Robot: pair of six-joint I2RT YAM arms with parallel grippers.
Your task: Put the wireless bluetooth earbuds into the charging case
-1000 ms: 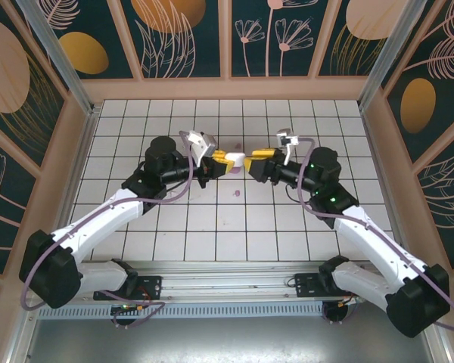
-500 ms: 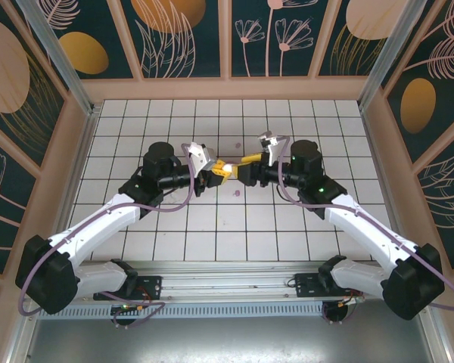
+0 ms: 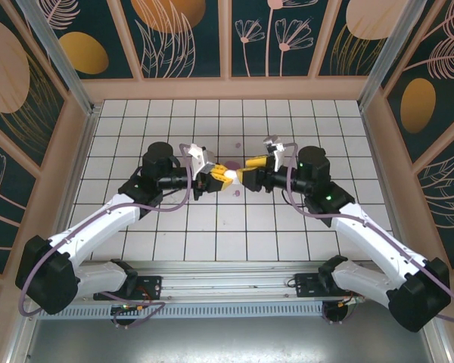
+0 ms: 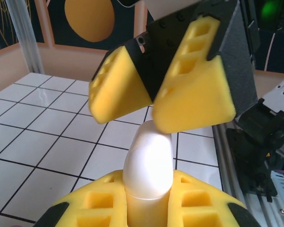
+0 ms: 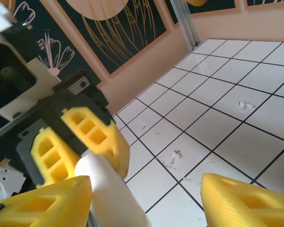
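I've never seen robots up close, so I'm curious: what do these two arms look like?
The left arm and right arm both have white shells, black joints and trailing lilac cables. Their jaws are yellow wedges with square hollows, on black mounts.

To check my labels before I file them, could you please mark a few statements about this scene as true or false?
1. The left gripper is shut on the white case. True.
2. The right gripper is clamped shut. False: its jaws stand apart beside the case.
3. The white case rests on the tiles. False: it is held up above them.
4. Small white earbuds lie loose on the tiles. False.
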